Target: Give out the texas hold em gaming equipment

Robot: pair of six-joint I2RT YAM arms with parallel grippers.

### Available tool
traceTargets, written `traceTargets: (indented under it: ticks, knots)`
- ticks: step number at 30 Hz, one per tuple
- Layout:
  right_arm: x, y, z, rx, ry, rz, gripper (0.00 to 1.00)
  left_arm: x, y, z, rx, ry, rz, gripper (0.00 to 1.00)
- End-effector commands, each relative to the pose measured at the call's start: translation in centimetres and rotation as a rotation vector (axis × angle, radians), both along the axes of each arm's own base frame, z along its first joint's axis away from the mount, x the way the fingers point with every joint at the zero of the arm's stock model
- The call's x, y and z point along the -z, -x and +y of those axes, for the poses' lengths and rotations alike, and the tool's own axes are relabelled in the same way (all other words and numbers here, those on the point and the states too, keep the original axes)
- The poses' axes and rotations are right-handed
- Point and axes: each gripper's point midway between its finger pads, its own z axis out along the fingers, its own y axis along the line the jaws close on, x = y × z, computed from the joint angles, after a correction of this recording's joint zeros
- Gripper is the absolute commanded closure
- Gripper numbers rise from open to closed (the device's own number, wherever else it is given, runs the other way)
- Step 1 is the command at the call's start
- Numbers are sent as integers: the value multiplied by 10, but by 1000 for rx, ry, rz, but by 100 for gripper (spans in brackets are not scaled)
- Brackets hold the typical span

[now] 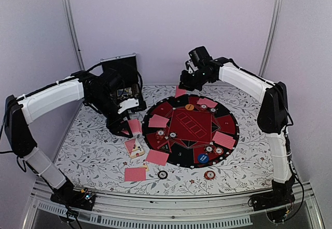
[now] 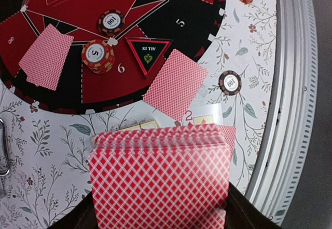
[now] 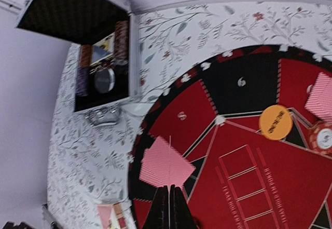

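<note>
My left gripper [image 1: 126, 125] is shut on a fanned deck of pink-red-backed cards [image 2: 161, 182], just left of the round mat [image 1: 231, 119]; the deck hides its fingers. My right gripper [image 3: 170, 187] hovers over the mat's far edge, shut on a single card [image 1: 180, 91] that shows edge-on in the right wrist view. Single cards lie on the mat [image 2: 46, 56] [image 2: 175, 83] [image 1: 224, 139] and on the table [image 1: 135, 174]. Striped chips sit on the mat [image 2: 97, 55] [image 2: 110, 22] and on the table [image 1: 163, 175] [image 1: 209, 175].
An open silver-edged black case [image 3: 98, 57] holding chips stands at the back left, behind the left arm. An orange round button [image 3: 275, 121] and a blue disc [image 1: 203, 158] lie on the mat. A face-up card [image 2: 202, 117] lies under the deck. The table's metal front rail [image 2: 290, 109] is close by.
</note>
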Motion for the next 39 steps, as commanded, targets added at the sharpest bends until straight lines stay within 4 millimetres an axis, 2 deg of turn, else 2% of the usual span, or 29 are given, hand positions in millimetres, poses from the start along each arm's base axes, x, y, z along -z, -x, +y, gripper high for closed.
traceTargets:
  ticks: [1,5,12,14,20,25,31,39]
  knots:
    - [65,-17,-57,120,453,-25,100,-8,1,4,-9,26,-5,100]
    - [71,-27,-64,154,568,-94,100,-6,1,5,-12,27,3,100]
    - [89,-32,-55,129,748,-191,100,-7,1,6,-11,31,9,100]
    - [97,-32,-49,115,782,-215,100,-6,1,6,-12,30,11,100]
    - [98,-25,-19,29,946,-378,100,-7,2,6,-11,33,15,100]
    - [112,-25,-10,-38,1052,-434,100,-7,2,7,-12,34,18,100]
    - [129,-28,-8,-79,1088,-442,100,-9,1,8,-11,32,13,100]
    - [139,-35,-20,-68,1236,-481,100,-8,1,8,-12,30,15,100]
